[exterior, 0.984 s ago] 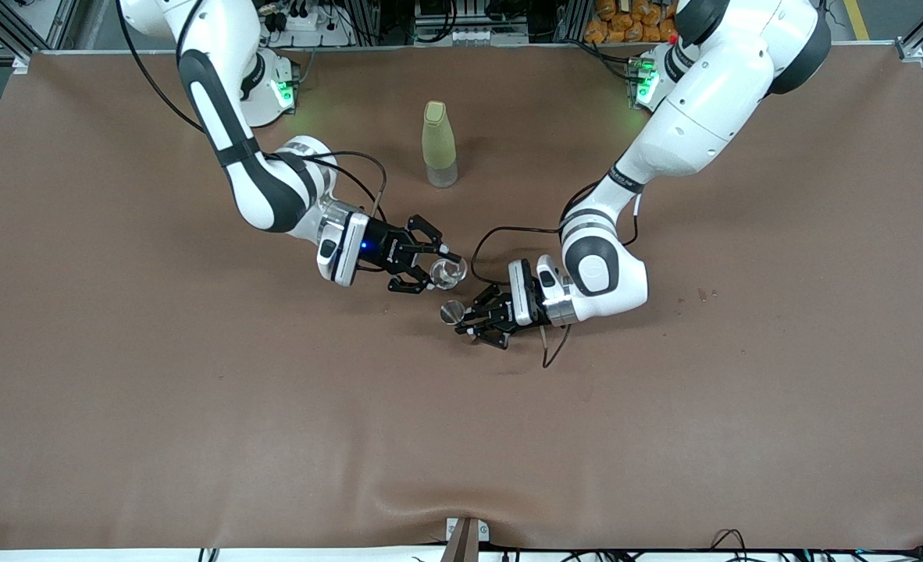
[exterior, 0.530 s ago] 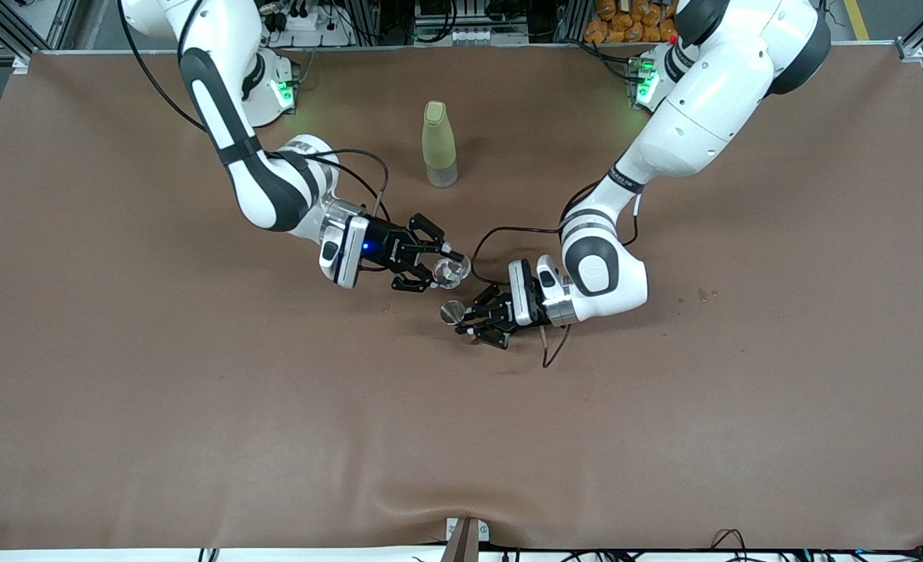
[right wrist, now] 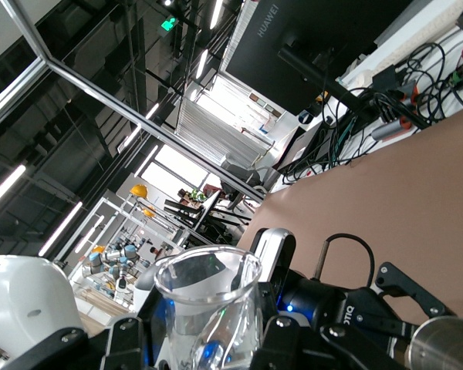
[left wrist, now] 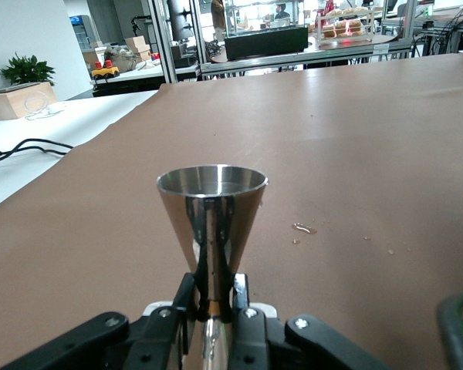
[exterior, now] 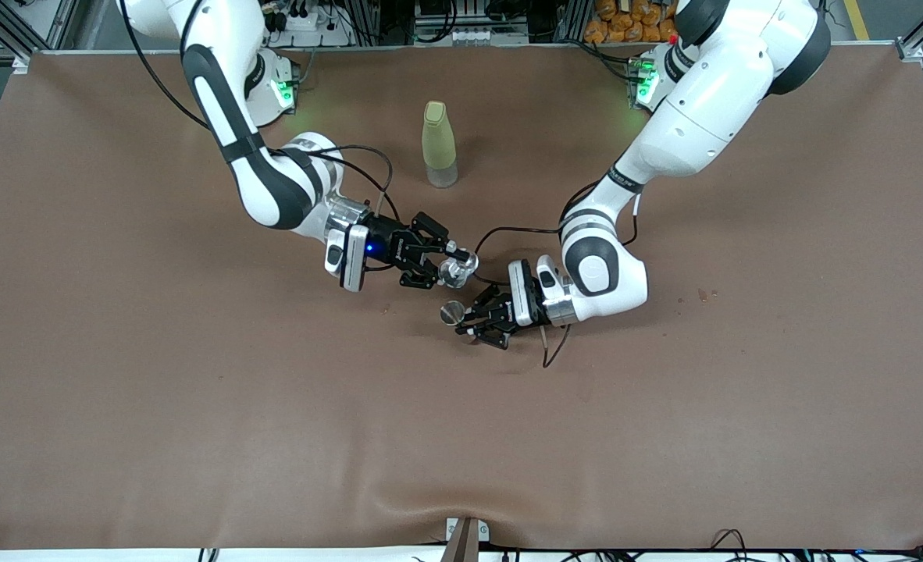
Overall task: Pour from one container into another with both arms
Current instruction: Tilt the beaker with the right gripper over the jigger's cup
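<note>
My right gripper is shut on the tiny clear glass cup, which hangs in the air just above and beside the measure's rim. In the right wrist view the cup sits between the fingers of the right gripper, and the world looks tilted. Low over the mid-table, my left gripper is shut on the silvery hourglass measure. The left wrist view shows the measure upright, with my left gripper clamped on its narrow waist. The measure's rim also shows in the right wrist view.
A tall yellow-green bottle stands farther from the front camera than both grippers, between the two arm bases. A few small drops lie on the brown table cover toward the left arm's end. A black cable loops under the left wrist.
The right gripper has carried the glass cup a little toward the left gripper and turned its wrist, so the cup shows more of its side. The left gripper and measure have stayed still.
</note>
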Motion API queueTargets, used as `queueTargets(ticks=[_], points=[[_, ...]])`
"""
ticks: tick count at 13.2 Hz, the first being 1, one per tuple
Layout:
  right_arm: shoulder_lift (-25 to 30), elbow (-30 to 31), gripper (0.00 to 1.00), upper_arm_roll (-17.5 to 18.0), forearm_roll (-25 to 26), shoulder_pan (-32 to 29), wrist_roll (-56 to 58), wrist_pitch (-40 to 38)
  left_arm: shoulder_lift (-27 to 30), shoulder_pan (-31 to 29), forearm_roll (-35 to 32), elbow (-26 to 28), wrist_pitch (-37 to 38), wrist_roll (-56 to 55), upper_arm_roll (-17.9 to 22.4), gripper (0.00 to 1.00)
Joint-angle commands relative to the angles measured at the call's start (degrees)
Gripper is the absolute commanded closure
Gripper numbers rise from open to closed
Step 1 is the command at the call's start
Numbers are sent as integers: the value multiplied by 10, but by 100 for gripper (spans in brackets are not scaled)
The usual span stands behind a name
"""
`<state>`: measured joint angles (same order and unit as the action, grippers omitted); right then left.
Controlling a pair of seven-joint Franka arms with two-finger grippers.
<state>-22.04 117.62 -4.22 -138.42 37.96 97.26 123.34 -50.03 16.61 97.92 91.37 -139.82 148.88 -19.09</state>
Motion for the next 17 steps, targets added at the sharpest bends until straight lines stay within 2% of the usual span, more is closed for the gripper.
queueTargets(ticks=[1, 8, 11, 17], points=[[5, -3, 79, -4, -14, 9, -52, 9, -4, 0, 25, -7, 2, 18, -2, 100], [-3, -18, 80, -4, -16, 2, -86, 9, -2, -12, 29, 6, 50, 31, -3, 100], [-4, -18, 80, -4, -16, 3, -109, 10, -2, -11, 51, 7, 71, 54, -3, 100], [-5, -18, 80, -4, -17, 9, -166, 10, -2, -12, 57, 14, 75, 58, -3, 100]])
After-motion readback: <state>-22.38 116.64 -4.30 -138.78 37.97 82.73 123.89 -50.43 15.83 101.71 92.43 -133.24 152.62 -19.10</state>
